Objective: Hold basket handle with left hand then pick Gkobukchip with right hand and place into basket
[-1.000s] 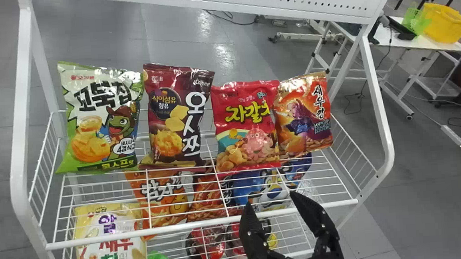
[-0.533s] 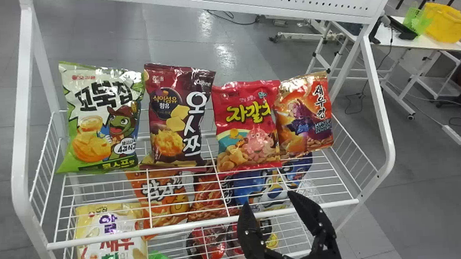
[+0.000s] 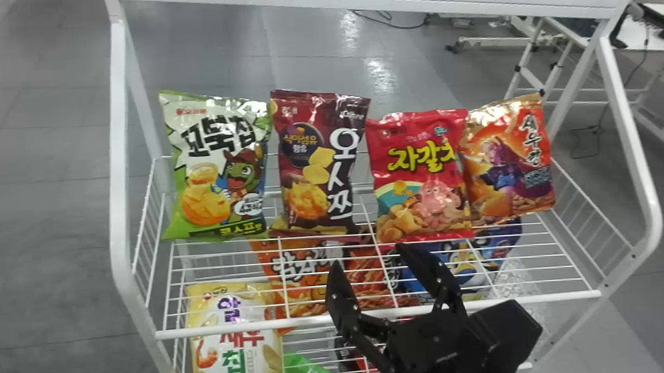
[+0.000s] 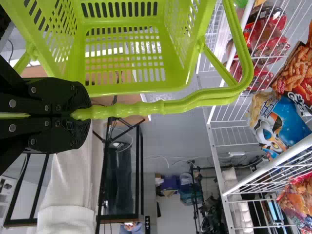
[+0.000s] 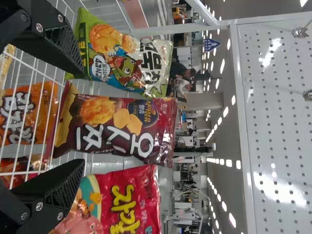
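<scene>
The Gkobukchip bag [image 3: 215, 167], green and white, stands at the left end of the rack's upper shelf; the right wrist view has the Gkobukchip bag [image 5: 122, 56] beyond one finger. My right gripper [image 3: 368, 256] is open over the shelf's front edge, to the right of that bag and apart from it. In its own wrist view, my right gripper [image 5: 78, 117] has nothing between its fingers. My left gripper [image 4: 73, 114] is shut on the handle [image 4: 146, 109] of a green basket [image 4: 173, 83].
Right of the Gkobukchip stand a maroon bag [image 3: 319, 164], a red bag [image 3: 420, 175] and an orange bag [image 3: 506, 161]. More snacks lie on the lower shelf behind white wires. The shelf's front rail [image 3: 489, 304] runs under my right gripper.
In the head view, the rack and its bags have shifted to the right. My right gripper has come up and left relative to the rack, with more of its arm showing.
</scene>
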`<state>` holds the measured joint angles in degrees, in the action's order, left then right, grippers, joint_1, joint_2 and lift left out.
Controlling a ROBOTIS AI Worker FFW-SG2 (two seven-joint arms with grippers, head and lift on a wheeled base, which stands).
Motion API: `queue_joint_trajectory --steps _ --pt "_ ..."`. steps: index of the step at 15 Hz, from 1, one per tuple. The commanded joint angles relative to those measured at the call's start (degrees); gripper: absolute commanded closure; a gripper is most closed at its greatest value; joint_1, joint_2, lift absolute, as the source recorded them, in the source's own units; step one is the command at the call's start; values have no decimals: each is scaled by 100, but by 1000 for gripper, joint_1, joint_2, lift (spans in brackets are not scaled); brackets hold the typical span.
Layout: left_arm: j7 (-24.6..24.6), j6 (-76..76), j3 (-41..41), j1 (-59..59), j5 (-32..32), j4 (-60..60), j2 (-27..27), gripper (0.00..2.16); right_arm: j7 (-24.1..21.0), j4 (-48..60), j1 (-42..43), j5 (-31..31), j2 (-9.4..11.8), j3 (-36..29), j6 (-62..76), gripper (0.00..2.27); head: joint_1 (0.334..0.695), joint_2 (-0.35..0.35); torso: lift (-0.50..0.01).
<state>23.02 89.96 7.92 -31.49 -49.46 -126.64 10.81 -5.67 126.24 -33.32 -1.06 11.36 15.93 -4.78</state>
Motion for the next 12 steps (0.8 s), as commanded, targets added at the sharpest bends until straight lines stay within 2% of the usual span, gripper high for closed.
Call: queue_joint_trajectory --steps 1,5,10,12 --pt "-8 7 -10 47 41 26 0 1706 -57 -556 695 185 -143 358 -63 188 695 -114 -32" --pt "-26 7 -72 117 112 105 -8 1706 -206 -1549 1750 193 -512 859 -292 188 695 -1 -32" --pt "9 7 -124 161 112 245 0 1706 -347 -2516 2796 343 -1048 1246 -432 188 695 97 -32" --pt "18 7 -116 161 121 272 18 1706 -382 -2877 3112 352 -1141 1316 -432 188 695 121 -32"
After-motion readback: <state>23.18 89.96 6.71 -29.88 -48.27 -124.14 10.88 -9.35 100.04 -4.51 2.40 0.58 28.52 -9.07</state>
